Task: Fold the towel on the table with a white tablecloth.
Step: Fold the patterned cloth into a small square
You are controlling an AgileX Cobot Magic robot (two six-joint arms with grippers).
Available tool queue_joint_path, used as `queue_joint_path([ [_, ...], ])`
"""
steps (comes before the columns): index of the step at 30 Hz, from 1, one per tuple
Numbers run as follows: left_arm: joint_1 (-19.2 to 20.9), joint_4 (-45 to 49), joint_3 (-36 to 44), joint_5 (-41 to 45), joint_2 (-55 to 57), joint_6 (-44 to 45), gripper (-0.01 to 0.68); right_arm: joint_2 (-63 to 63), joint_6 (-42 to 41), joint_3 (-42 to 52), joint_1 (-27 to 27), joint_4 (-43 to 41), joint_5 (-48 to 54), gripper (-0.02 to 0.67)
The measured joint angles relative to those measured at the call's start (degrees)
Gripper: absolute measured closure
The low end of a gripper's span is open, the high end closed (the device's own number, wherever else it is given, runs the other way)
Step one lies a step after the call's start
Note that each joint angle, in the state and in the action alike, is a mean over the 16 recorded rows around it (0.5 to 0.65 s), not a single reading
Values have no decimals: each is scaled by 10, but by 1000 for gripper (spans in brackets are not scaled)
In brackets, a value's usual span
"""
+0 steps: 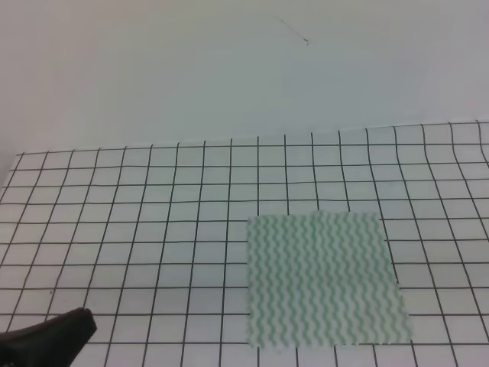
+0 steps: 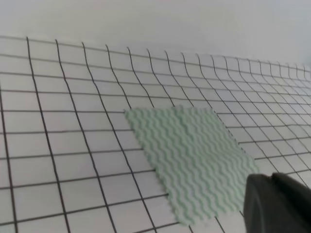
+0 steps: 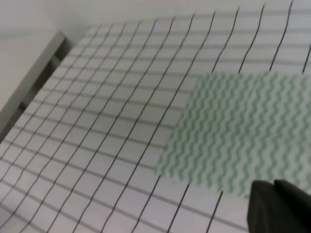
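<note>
The towel (image 1: 325, 279), pale green and white with wavy stripes, lies flat and unfolded on the table with a white tablecloth (image 1: 114, 222), right of centre and near the front edge. A dark part of my left gripper (image 1: 53, 336) shows at the bottom left corner, well to the left of the towel and not touching it. In the left wrist view the towel (image 2: 192, 162) lies ahead, with a dark gripper part (image 2: 277, 204) at the lower right. The right wrist view shows the towel (image 3: 238, 141) just beyond a dark part of my right gripper (image 3: 279, 206). Both views show the fingertips.
A plain white wall (image 1: 229, 69) rises behind the table's far edge. A grey metal rail (image 3: 29, 87) runs along the table's side in the right wrist view. The grid cloth (image 2: 58, 136) stretches bare to the left of the towel.
</note>
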Motion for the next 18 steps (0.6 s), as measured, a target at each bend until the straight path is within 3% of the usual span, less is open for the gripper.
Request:
queue_joint_path([
  [9,0,-42,-26,46,113,88,674,145,-56,-13,10,-21,49,557],
  [18,0,-29,-87,78,207,136,674,236,-38,-53,78,-100,-8,539],
])
